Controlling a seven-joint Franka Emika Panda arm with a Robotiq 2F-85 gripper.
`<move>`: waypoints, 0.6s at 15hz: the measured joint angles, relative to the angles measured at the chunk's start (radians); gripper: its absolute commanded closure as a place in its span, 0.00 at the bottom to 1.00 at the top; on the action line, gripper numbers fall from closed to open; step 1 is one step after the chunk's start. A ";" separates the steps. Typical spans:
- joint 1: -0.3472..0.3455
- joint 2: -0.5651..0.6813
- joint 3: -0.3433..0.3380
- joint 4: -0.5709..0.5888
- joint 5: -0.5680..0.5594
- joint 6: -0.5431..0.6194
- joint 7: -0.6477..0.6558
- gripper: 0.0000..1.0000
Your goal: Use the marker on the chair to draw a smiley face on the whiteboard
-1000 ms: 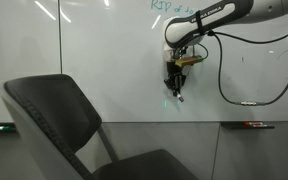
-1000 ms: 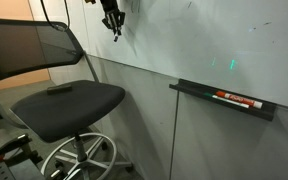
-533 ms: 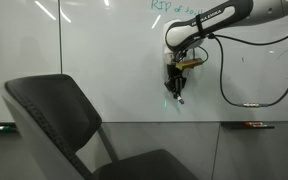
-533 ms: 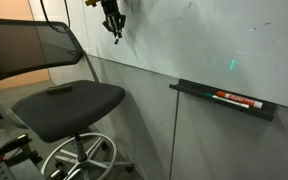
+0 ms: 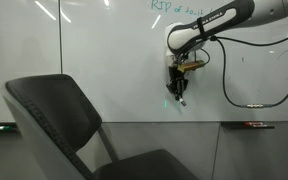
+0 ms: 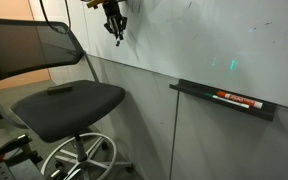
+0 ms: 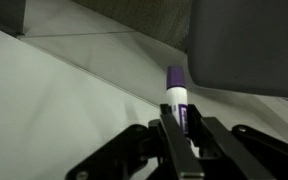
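- In an exterior view, the pincer [image 5: 179, 93] hangs in front of the whiteboard [image 5: 94, 60], below the green handwriting [image 5: 179, 6] at its upper edge and just above its lower edge. It pinches the marker [image 5: 181, 99], tip pointing down.
- Against the moment before, the pincer has sunk a little in front of the board. We judge this to be a stroke in progress.
- We cannot make out any line of the smiley face here; the strokes are too faint to tell.
- In an exterior view, the pincer [image 6: 115, 28] sits near the board's lower edge, above and beyond the chair [image 6: 69, 100], whose seat no longer carries the marker [image 6: 117, 38].
- The shift here is barely visible. The red-and-white marker [image 6: 234, 98] lies untouched in the tray [image 6: 189, 90] at the lower edge of the whiteboard [image 6: 194, 45].
- In the wrist view, the pincer [image 7: 181, 135] is pressed on the marker [image 7: 176, 95] from both sides, and its purple end points downwards.
- We cannot tell whether the tip touches the board, so the drawing looks under way but far from finished.
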 measured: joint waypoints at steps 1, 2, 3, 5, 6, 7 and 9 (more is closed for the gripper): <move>-0.002 -0.003 -0.001 -0.007 0.000 0.005 0.000 0.94; -0.004 -0.005 -0.002 -0.013 0.000 0.007 0.000 0.94; -0.006 -0.009 -0.003 -0.020 0.000 0.010 0.000 0.94; -0.010 -0.018 -0.009 -0.036 0.000 0.014 0.000 0.94; -0.012 -0.022 -0.012 -0.043 0.000 0.014 0.000 0.94; -0.014 -0.027 -0.015 -0.051 0.000 0.014 0.000 0.94; -0.020 -0.041 -0.024 -0.070 0.000 0.014 0.000 0.94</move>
